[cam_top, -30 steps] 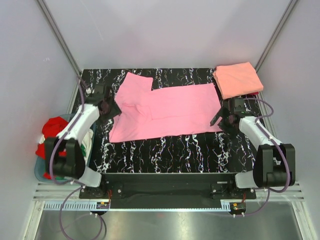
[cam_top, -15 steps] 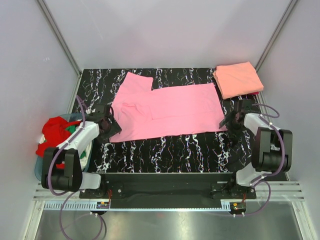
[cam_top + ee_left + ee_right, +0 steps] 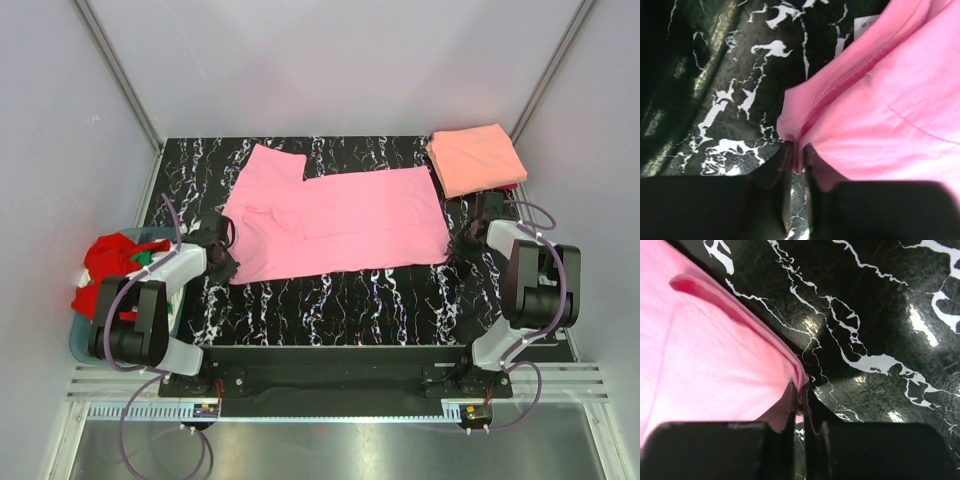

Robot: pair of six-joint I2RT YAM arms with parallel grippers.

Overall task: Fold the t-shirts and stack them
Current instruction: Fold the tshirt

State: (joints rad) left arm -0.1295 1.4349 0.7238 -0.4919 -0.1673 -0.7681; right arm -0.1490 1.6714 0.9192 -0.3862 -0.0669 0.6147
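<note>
Your left gripper (image 3: 797, 160) is pinched tight on the near left corner of the pink t-shirt (image 3: 890, 100), and the cloth fans out ahead of it and to its right. Your right gripper (image 3: 801, 396) is clamped on the near right corner, cloth spreading ahead and to its left. Judgement: both corners are held so the near hem can rise evenly for a fold. Beyond the right gripper the folded salmon-orange t-shirt (image 3: 475, 158) marks the stack. Off the left gripper's outer side, a red t-shirt (image 3: 108, 256) lies in the basket (image 3: 80, 345).
</note>
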